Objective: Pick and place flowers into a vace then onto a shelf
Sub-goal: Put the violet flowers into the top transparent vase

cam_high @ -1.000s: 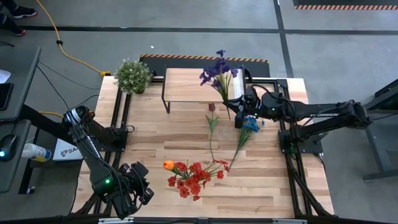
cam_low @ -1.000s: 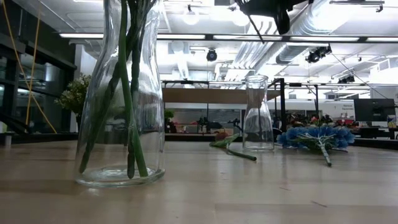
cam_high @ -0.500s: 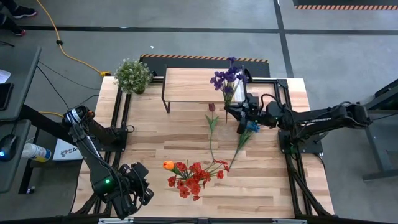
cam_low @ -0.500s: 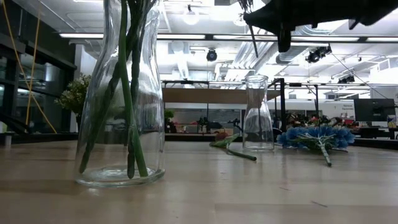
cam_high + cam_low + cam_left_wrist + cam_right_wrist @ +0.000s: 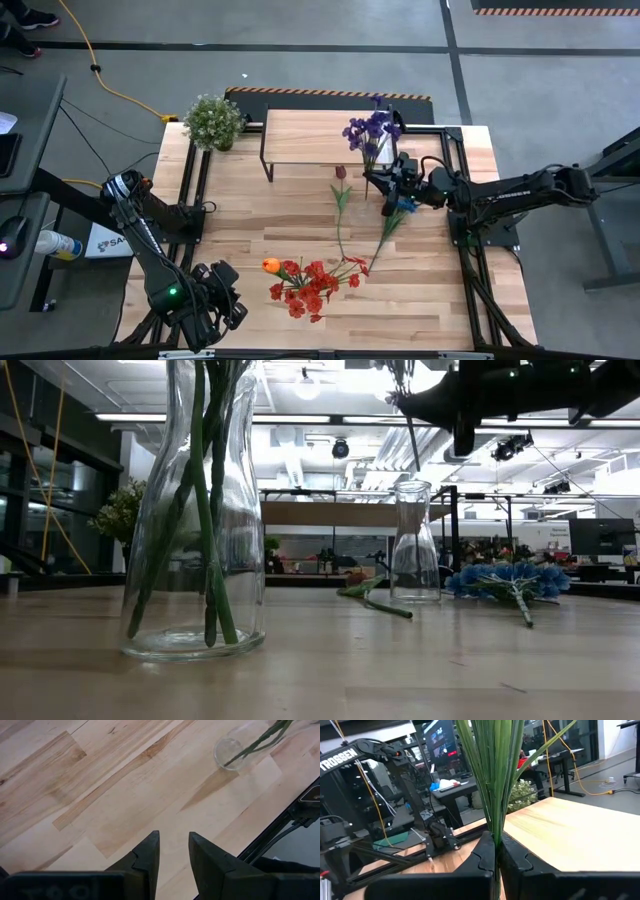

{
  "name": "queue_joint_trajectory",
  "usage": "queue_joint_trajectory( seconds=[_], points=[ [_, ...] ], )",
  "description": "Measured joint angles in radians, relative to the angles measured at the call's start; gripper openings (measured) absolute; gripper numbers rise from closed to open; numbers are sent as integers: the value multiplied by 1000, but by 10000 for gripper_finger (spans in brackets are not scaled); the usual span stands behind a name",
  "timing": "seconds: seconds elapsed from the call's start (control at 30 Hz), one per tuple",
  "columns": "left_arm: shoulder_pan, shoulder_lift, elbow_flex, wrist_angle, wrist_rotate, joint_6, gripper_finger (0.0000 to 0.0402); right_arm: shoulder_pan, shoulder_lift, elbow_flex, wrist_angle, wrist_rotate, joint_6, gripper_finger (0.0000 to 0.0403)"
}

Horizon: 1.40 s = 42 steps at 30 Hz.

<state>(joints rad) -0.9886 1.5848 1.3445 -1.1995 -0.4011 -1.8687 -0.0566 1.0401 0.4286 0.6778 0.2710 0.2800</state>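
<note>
Up above the worktop [image 5: 420, 275], the right gripper [image 5: 385, 182] has its fingers [image 5: 485, 851] squeezed tight on the green stems of the purple flowers [image 5: 371, 127]. Their blooms hang over the shelf [image 5: 310, 135], just past the fingers. Right below the fingers stands an empty small glass vase [image 5: 414, 542]. Blue flowers [image 5: 402, 203] and a dark maroon flower [image 5: 340, 172] lie close by it. Red and orange flowers [image 5: 305, 282] stand in the big glass vase [image 5: 193, 510] beside the left gripper [image 5: 222, 294], which waits there with fingers [image 5: 144, 857] a little apart, holding nothing. Far off sits a bushy potted plant [image 5: 213, 121].
</note>
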Motion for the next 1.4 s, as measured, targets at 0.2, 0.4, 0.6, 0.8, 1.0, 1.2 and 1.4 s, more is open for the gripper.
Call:
queue_joint_trajectory(
  seconds=[0.2,0.4,0.6,0.8,1.0,1.2,1.4],
  points=[
    [0,0,0,-1,0,0,138,0,2,0,1,0,-6,0],
    [0,0,0,-1,0,0,138,1,10,0,-1,10,-6,0],
    [0,0,0,0,0,0,138,34,71,0,55,64,-10,0],
    [0,0,0,1,1,-2,138,52,117,0,53,119,-28,0],
    [0,0,0,1,1,-1,138,52,152,0,53,145,-20,0],
    [0,0,0,1,1,-1,138,52,197,0,54,150,4,0],
    [0,0,0,1,1,1,138,53,232,0,53,158,24,0]
  ],
)
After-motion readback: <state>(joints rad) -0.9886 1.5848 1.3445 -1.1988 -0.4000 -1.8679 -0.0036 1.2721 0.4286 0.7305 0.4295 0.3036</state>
